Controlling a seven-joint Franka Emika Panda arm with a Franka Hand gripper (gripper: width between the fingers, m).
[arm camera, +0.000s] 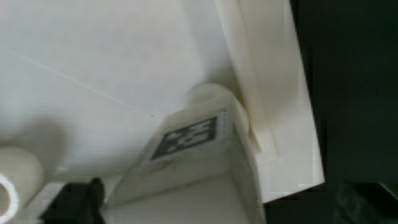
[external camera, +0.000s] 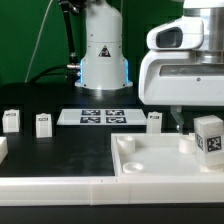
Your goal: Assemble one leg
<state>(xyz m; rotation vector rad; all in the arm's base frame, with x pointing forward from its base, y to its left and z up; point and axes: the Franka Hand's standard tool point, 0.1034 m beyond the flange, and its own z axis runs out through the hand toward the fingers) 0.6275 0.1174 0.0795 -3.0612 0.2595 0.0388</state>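
In the exterior view one leg (external camera: 209, 137), a small white post with a tag, stands upright at the right end of the large white square piece (external camera: 150, 165), under my gripper (external camera: 196, 124). In the wrist view the same leg (arm camera: 187, 150) runs up between my fingers, against the square piece's raised rim (arm camera: 267, 90). One dark finger (arm camera: 80, 200) is right beside the leg. The other finger is faint and stands apart from it, with the raised rim between them. The gripper (arm camera: 217, 205) looks open around the leg.
Three more legs stand on the black table: two at the exterior view's left (external camera: 11, 121) (external camera: 43, 124) and one (external camera: 154, 121) behind the square piece. The marker board (external camera: 100, 116) lies mid-table in front of the robot base (external camera: 103, 65). A round white knob (arm camera: 15, 180) sits inside the square piece.
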